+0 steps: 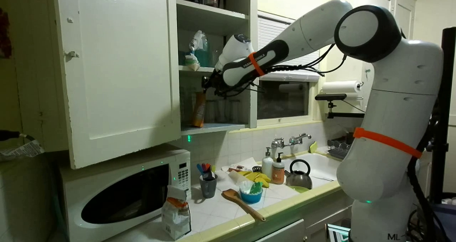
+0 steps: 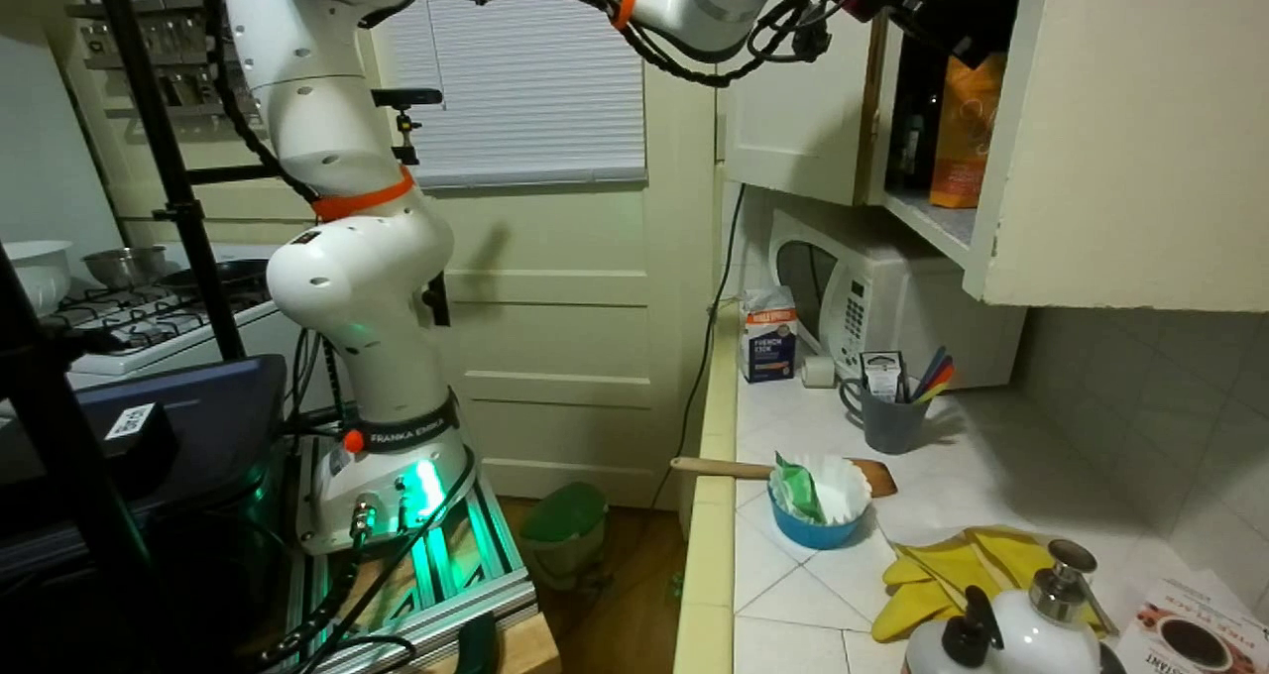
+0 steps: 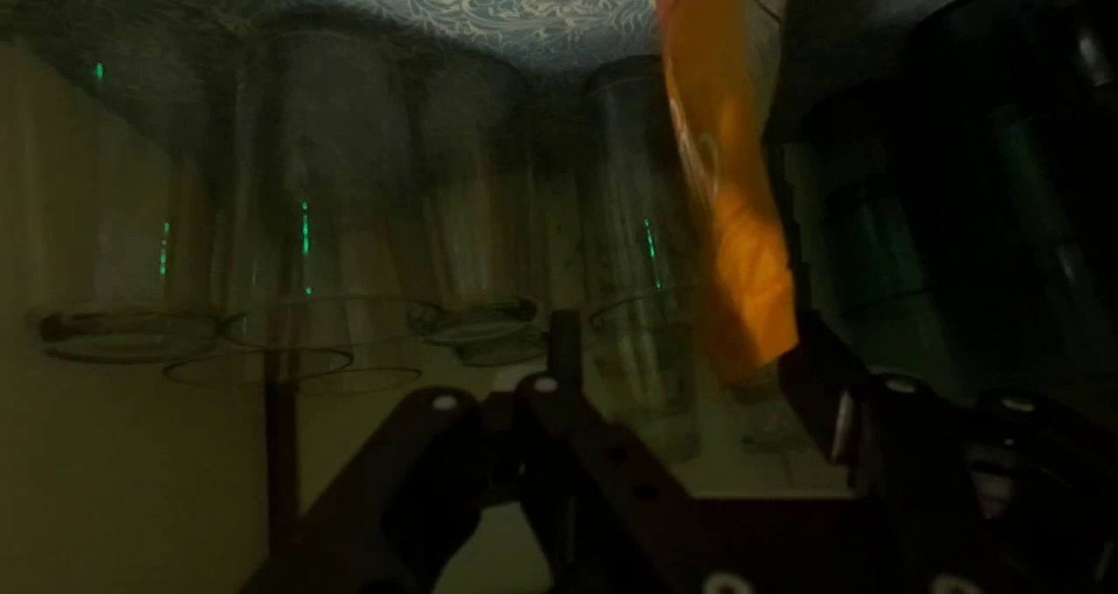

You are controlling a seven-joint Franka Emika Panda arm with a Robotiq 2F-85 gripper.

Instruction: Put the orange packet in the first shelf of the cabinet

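The end effector (image 3: 686, 349) gapes wide, gripping nothing — the orange packet (image 3: 742, 227) stands on the first shelf (image 1: 224, 127) beside one jaw — glasses (image 3: 323, 183) near.

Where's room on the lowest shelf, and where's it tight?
The lowest shelf shows bare patterned liner from the orange packet toward the window, in front of the clear glasses. Tight: among those glasses, and on the packet's other side, where dark vessels stand.

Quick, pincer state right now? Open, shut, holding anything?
Pincer: open, not clamped on the orange packet; the wrist view shows a gap on one side of it, and whether the other side touches can't be told.
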